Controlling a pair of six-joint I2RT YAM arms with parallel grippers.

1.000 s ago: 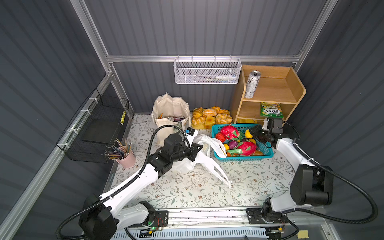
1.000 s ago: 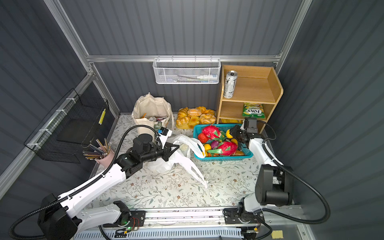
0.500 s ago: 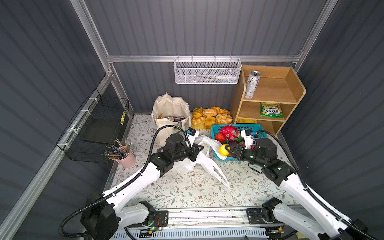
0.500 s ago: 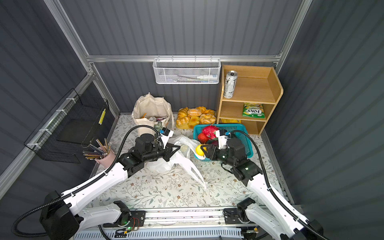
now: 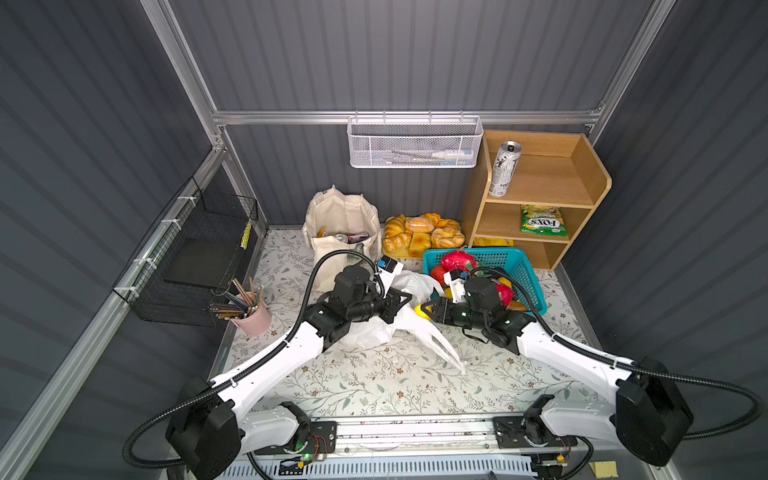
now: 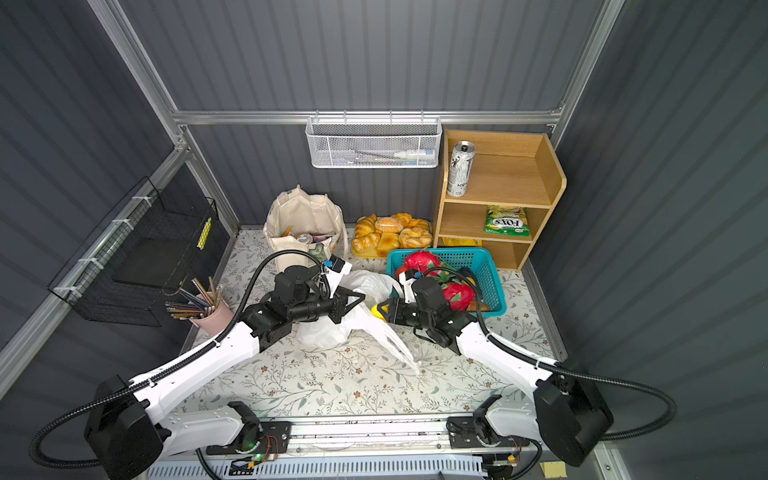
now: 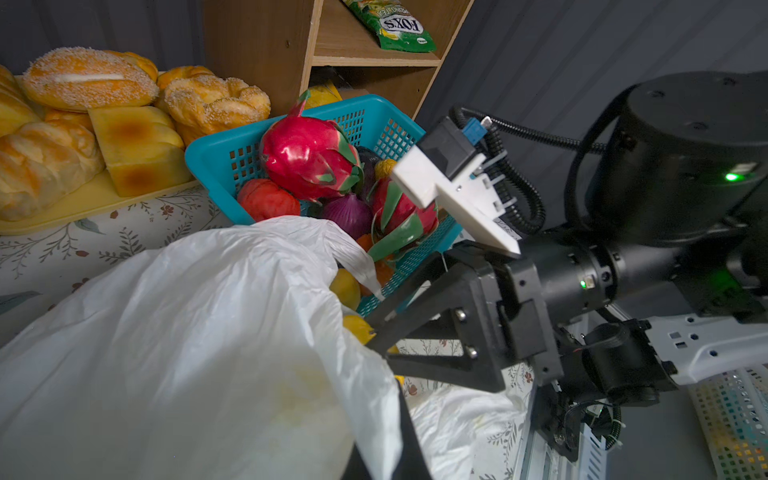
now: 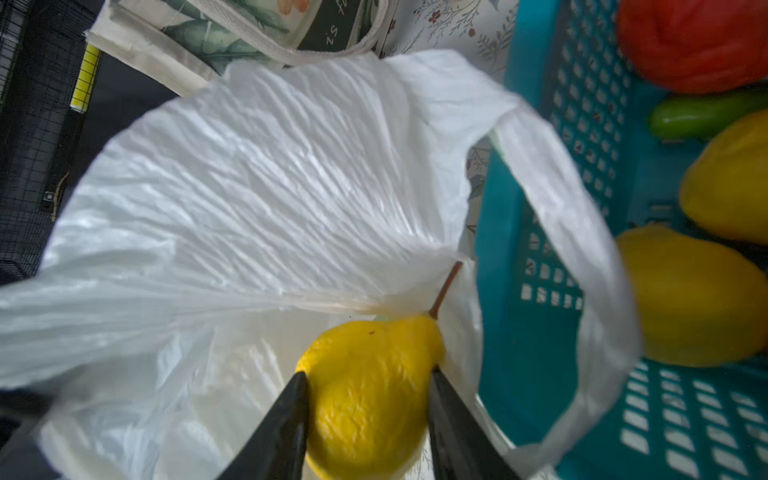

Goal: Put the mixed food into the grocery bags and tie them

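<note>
My left gripper (image 5: 405, 297) (image 7: 380, 453) is shut on the rim of the thin white plastic bag (image 5: 374, 332) (image 7: 187, 332), holding its mouth up. At that mouth my right gripper (image 5: 424, 311) (image 8: 368, 372) is shut on a yellow pear (image 8: 370, 399) (image 6: 377, 309), stem pointing into the bag (image 8: 270, 187). The cream canvas tote (image 5: 340, 216) stands behind with items inside. On the wooden shelf are a silver-white can (image 5: 503, 168), a green FOX'S pouch (image 5: 542, 222) and a yellow packet (image 5: 492, 242).
A blue basket (image 5: 519, 266) (image 8: 540, 208) of dragon fruits and other produce sits right behind my right gripper. A yellow tray of bread (image 5: 422, 235) lies beside the tote. A pink pencil cup (image 5: 251, 318) and black wire basket (image 5: 195, 266) are at the left.
My right arm has swung from the blue basket toward the middle, bringing the yellow pear to the plastic bag's mouth. The left gripper has kept its hold on the bag.
</note>
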